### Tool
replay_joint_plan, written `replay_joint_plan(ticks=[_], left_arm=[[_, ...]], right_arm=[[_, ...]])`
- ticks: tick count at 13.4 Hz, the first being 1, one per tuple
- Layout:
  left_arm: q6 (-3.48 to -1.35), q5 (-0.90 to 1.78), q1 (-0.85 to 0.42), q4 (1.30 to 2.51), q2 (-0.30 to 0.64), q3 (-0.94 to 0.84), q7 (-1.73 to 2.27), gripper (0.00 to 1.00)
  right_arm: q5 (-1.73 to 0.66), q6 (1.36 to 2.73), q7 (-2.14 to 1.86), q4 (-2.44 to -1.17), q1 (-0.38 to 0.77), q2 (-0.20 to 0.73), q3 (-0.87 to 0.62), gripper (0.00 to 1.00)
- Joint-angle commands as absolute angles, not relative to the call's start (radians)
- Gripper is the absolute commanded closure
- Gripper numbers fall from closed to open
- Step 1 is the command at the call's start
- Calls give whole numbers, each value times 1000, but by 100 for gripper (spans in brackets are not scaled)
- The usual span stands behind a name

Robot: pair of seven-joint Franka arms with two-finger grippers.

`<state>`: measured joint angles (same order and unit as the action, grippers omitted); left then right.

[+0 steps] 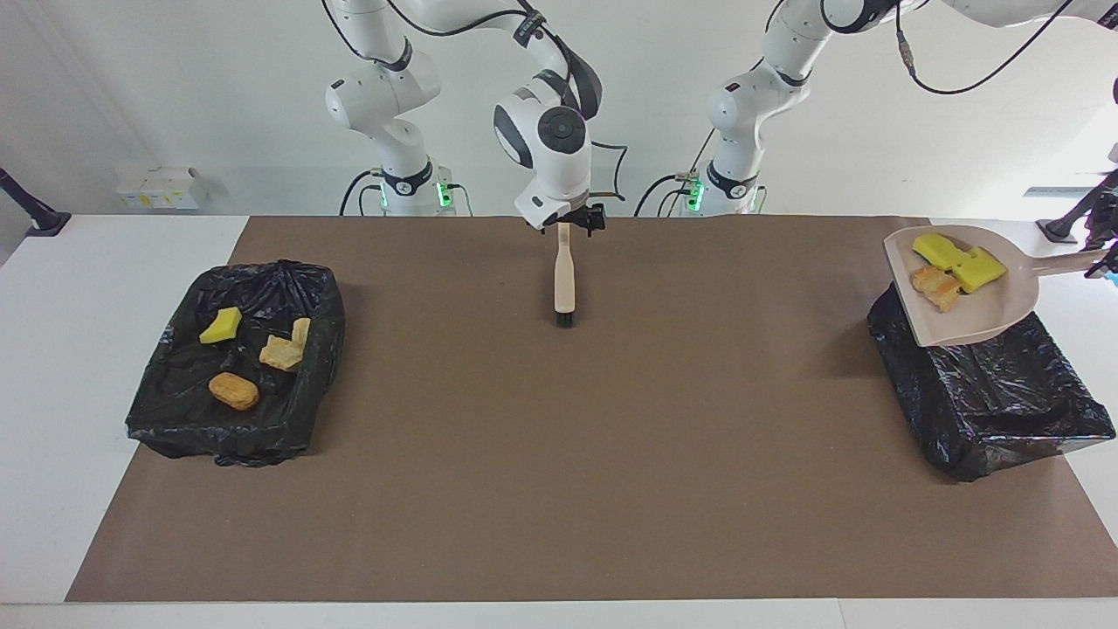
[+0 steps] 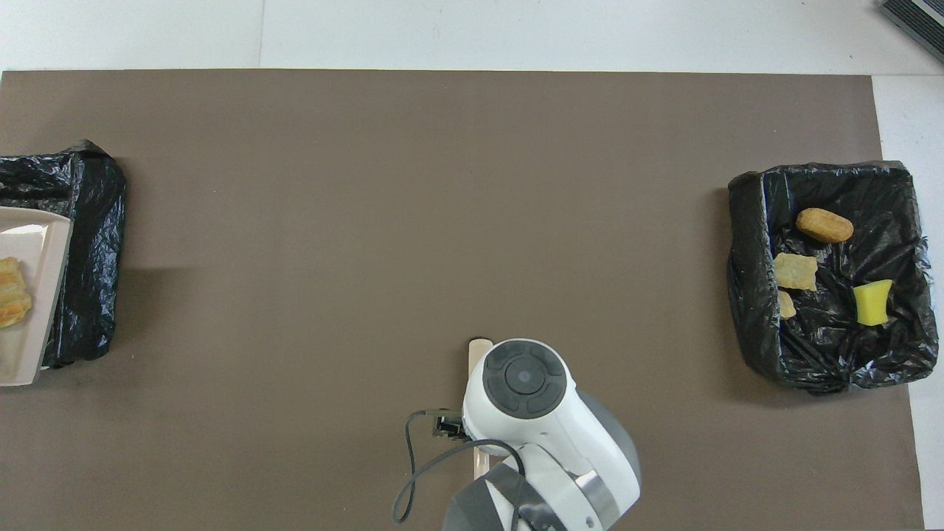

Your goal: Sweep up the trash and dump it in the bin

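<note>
Beige dustpan (image 1: pixel 969 301), gripped at its handle by the left end effector (image 1: pixel 1099 253), hangs loaded over the black-lined bin (image 1: pixel 996 397); tip it slowly so the scraps (image 1: pixel 952 262) drop inside, while the right end effector (image 1: pixel 572 218) waits at the brush (image 1: pixel 564 279), grip unclear.

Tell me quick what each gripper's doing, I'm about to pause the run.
Left gripper: closed on the dustpan handle, over the bin.
Right gripper: at the brush handle; open or closed cannot be told.

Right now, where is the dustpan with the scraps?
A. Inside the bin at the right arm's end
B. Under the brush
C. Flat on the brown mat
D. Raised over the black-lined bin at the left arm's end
D: the dustpan hangs above that black-lined bin, holding the yellow sponge pieces and the bread-like lump.
</note>
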<state>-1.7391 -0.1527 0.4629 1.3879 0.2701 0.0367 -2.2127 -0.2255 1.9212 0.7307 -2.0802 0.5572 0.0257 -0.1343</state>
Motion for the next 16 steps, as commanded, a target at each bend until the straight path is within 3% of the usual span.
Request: replay_joint_plan(ticks=[1,8,12,14,16], left_arm=[[-1807,-248,462,1356,296,25,-2192,100],[-1865,-741,315,1520,233,23,-1846,100],[-1841,-947,264,1531,221,23,-1734,100],[-1839,-992,253,1534,201,23,-1726,100],[-1839,-1058,250,1548,175,23,-1723,100]], right_arm=[[-148,1844,631,-1935,425,35,-141,0],[-37,1862,249,-1743,108,103,-140,0],[3,1824,163,-1726,55,-13,-101,0],[2,1740,56,-1732,20,-66,-75,0],[-18,1687,-32,-1736,29,-86,33,0]])
